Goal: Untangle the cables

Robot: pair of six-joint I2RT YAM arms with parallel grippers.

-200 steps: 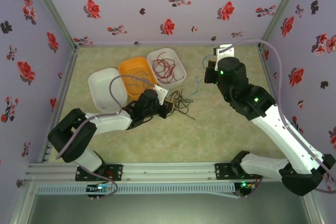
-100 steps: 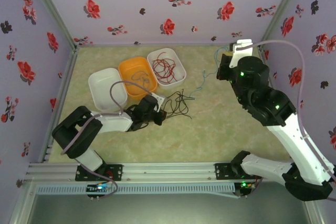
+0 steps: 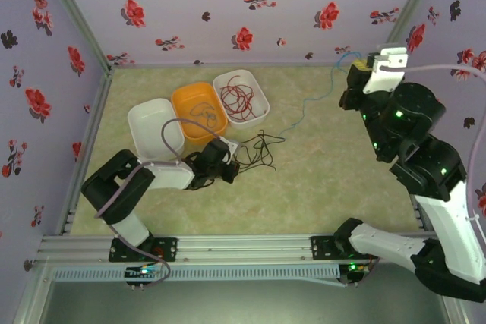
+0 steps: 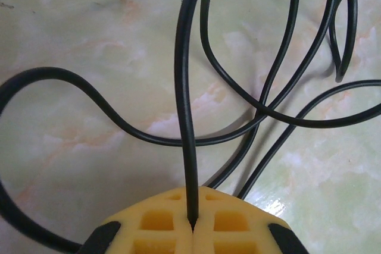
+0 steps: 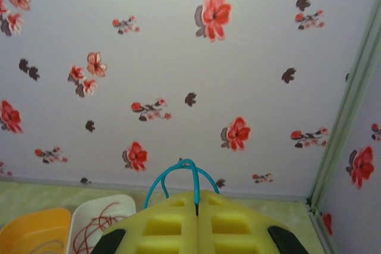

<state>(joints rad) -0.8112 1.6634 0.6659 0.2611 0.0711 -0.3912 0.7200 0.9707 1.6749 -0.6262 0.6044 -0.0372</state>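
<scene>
We see three shallow plastic tubs [image 3: 152,130] beside the tangled thin black cables [image 3: 258,151]. Our left gripper [image 4: 191,224] clamps one of them; our raised right gripper [image 5: 196,211] clamps the thin blue-green wire [image 5: 178,168].

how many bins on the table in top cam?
3, in a row at far left: left white bin, orange bin in the middle, right white bin holding red cables. None looks hidden.

no text, label, brand, number or sign can be read anywhere in these views.
</scene>
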